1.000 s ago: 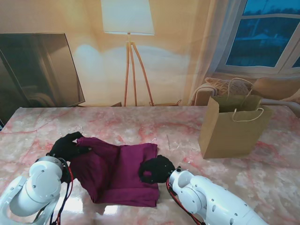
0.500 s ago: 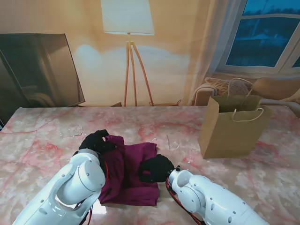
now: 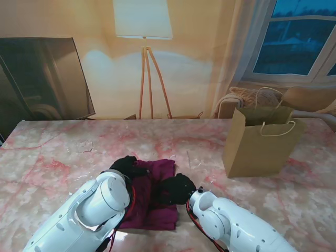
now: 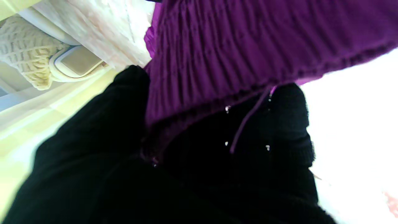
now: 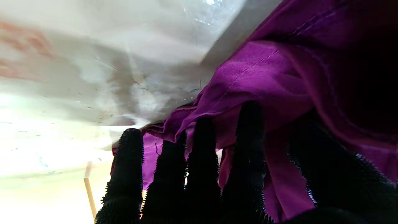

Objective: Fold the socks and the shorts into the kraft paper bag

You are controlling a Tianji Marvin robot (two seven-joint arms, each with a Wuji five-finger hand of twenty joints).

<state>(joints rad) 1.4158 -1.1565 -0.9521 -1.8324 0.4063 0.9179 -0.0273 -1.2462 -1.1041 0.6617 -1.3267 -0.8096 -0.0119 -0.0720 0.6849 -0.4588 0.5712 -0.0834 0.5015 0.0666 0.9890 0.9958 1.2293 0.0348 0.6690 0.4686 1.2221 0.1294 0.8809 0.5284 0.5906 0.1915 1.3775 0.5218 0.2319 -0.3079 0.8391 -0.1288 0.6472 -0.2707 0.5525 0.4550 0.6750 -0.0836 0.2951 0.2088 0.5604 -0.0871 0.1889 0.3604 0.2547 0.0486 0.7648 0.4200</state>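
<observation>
Floor lamp [image 3: 143, 31], dark TV [image 3: 44, 79] behind the marble table [image 3: 47, 157].

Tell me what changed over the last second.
The left robot hand, shut on the shorts' edge, carried it rightward over the garment, folding the left part onto the middle; the visible cloth is now narrower. The right robot hand stayed pressing on the shorts' right side. The bag did not move.
</observation>
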